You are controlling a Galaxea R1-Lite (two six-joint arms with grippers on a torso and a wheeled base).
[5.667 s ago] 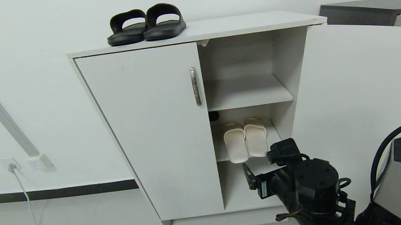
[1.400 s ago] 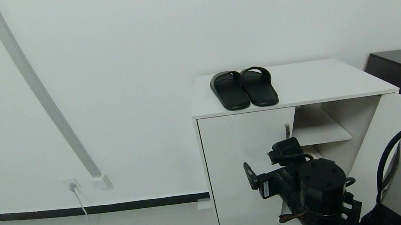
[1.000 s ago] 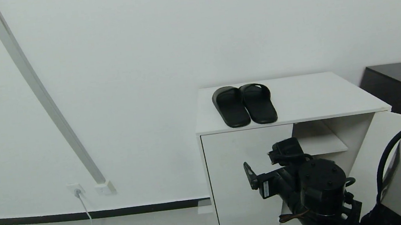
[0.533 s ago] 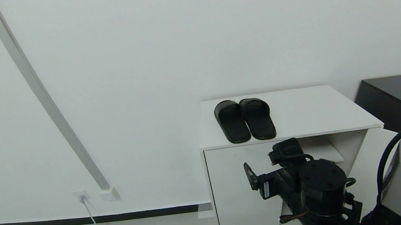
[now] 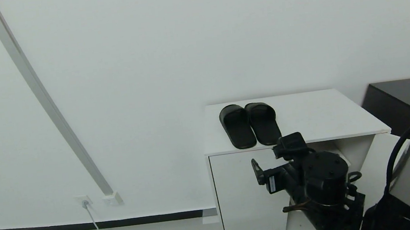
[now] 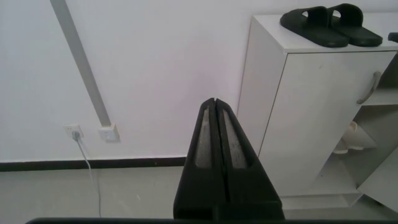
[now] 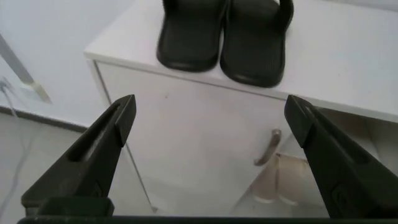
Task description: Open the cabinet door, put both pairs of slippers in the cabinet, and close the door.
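Item: pair of black rubber slide slippers [image 5: 249, 124], lying side by side and touching on the flat top of the white laminate two-door cabinet [image 5: 318, 116], toward its left front corner. Judged to be kept together so that one wide grasp can take both. Item: pair of cream moulded slippers [image 6: 351, 138], on a lower shelf in the open right-hand compartment, so half of the stowing appears done and the black pair is what remains. Item: closed left cabinet door [image 5: 238, 197], with its slim metal bar handle [image 7: 268, 147] at the inner edge. It needs no handling, since the compartment beside it is already open. Item: right claw [image 7: 210, 102], fingers spread wide and empty, held in front of the cabinet and facing it. The wide spread suits the breadth of two slippers at once, which suggests it is readied for the black pair. Position of the black pair relative to this claw: ahead of the fingertips and higher, roughly centred between the lines of the two fingers, apart from both and not yet enclosed. Item: left claw [image 6: 214, 106], fingers pressed together on nothing, held off to the cabinet's left side, well apart from both pairs, seemingly parked to keep the approach free. Background: grey wall conduit strip [image 5: 42, 96], white wall socket [image 5: 82, 201]
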